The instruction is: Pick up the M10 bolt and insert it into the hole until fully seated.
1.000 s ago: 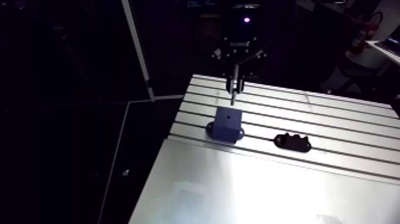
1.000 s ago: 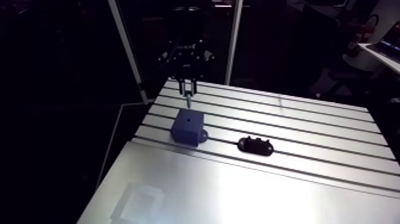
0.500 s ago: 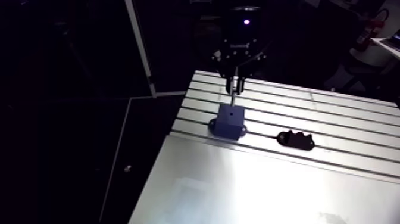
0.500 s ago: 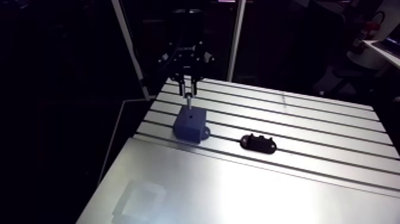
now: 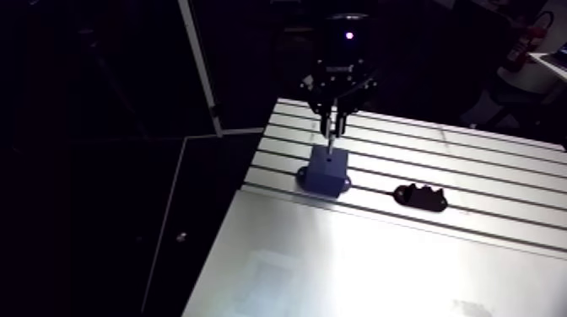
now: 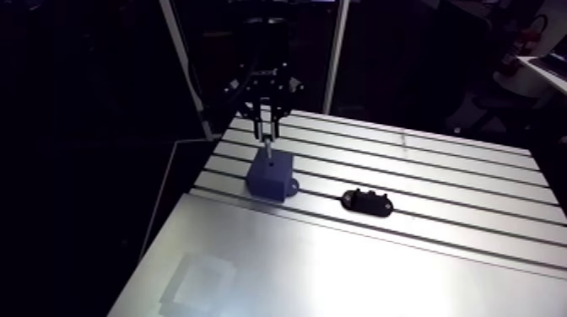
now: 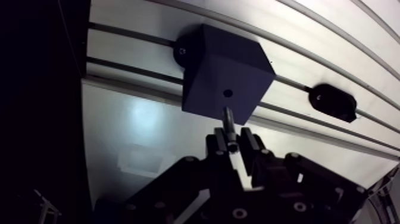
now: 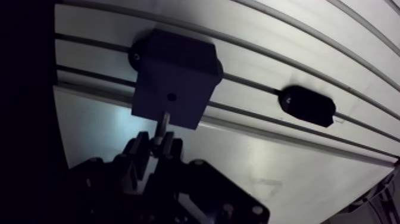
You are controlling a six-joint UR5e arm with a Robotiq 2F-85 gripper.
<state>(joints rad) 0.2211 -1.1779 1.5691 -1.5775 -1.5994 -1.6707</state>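
Open table (image 6: 439, 173) lies between block (image 6: 270, 175) and black fixture (image 6: 367, 202).

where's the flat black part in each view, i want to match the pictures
Arm view: the black part lies on the table, right of the block and apart from it.
Wrist view: the black part lies past the block, on the side away from its screw tab, ahead of the pincer.
Shared landmark: the block, with the held bolt near its hole.
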